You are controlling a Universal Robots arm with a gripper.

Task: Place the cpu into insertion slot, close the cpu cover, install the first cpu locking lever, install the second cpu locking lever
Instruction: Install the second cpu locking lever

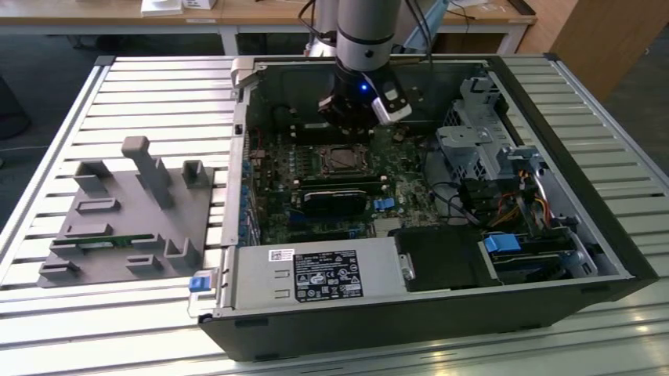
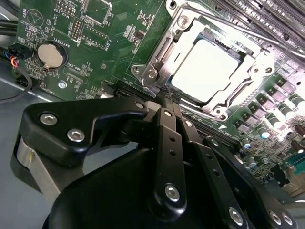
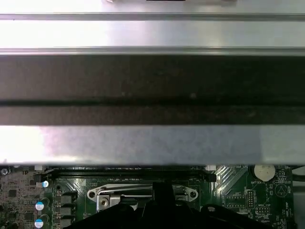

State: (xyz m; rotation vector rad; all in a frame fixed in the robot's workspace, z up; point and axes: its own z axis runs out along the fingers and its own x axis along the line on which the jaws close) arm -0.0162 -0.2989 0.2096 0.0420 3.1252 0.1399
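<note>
You are holding the gripper [image 2: 164, 107], fingers pressed together and gripping nothing, just beside the insertion slot [image 2: 209, 67], where the cpu [image 2: 206, 69] is lying under the closed cpu cover [image 2: 259, 62]; drifting sideways risks scraping the motherboard [image 2: 109, 43].

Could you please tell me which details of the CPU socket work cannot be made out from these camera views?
- Gripper fingertips: in the second wrist view the gripper's own black linkage hides whether they grip anything.
- cpu face: glare washes it out in the second wrist view.
- insertion slot: too small in the exterior view to judge the levers.
- cpu cover: the gripper body hides most of it in the first wrist view.
</note>
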